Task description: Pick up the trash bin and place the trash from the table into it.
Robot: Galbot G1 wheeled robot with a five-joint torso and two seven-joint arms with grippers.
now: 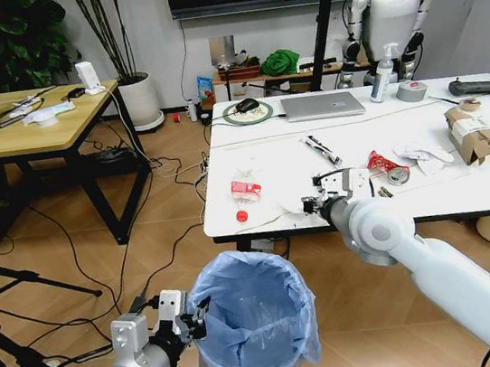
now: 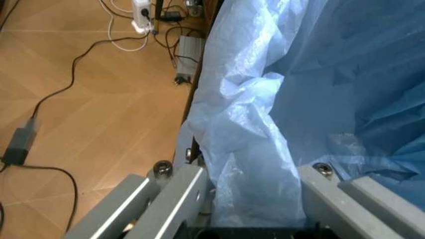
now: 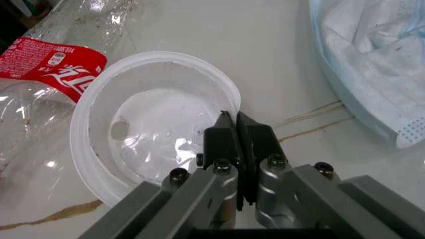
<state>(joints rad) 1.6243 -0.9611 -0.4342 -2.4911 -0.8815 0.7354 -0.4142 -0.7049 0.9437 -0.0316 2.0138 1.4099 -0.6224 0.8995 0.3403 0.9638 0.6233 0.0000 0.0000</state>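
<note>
Right wrist view: right hand (image 3: 237, 122) pinches a white lid's (image 3: 99, 114) rim; left hand (image 1: 195, 316) holds the trash bin (image 1: 256, 328).

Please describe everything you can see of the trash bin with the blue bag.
The trash bin is a small round bin lined with a crinkly, translucent light-blue plastic bag whose edge folds over the rim. It stands upright with its mouth open, below the near edge of the white table. The inside looks empty as far as it shows. The left hand grips its rim, with bag plastic bunched between the fingers.
</note>
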